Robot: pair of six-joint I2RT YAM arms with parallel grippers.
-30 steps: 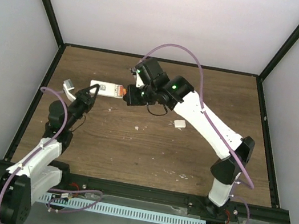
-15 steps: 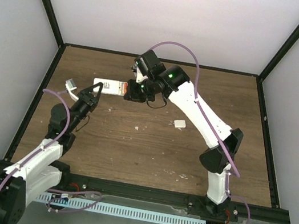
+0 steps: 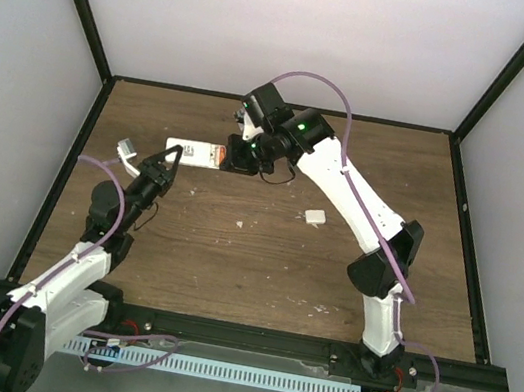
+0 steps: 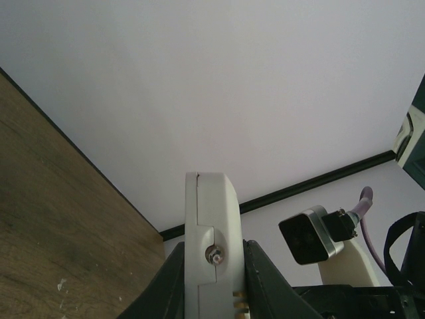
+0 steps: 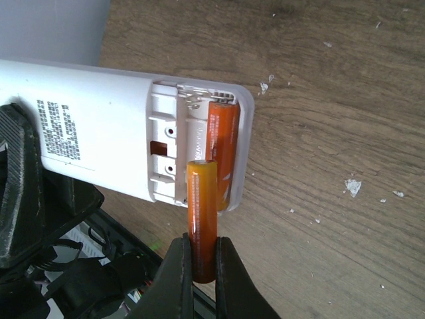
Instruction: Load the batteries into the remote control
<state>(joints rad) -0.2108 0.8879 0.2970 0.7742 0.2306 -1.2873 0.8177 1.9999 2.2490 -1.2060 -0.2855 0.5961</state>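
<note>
Nearest, the front half of the worktop [image 3: 258, 277] is open room, with only white crumbs [image 3: 241, 223]. A small cover piece [image 3: 315, 217] lies right of centre, apart from both arms. Toward the far left corner the left claw [image 3: 169, 157] clamps the remote control [image 3: 194, 152], which seems lifted off the wood. Its long axis follows the far edge, with the open compartment end pointing right. One seated battery [image 5: 224, 143] lies inside. The right claw [image 5: 201, 266] grips the second battery [image 5: 201, 212], whose tip is at the free slot.

White square piece [image 3: 315, 217] on wooden table [image 3: 260, 267]; crumbs [image 3: 240, 223]
</note>
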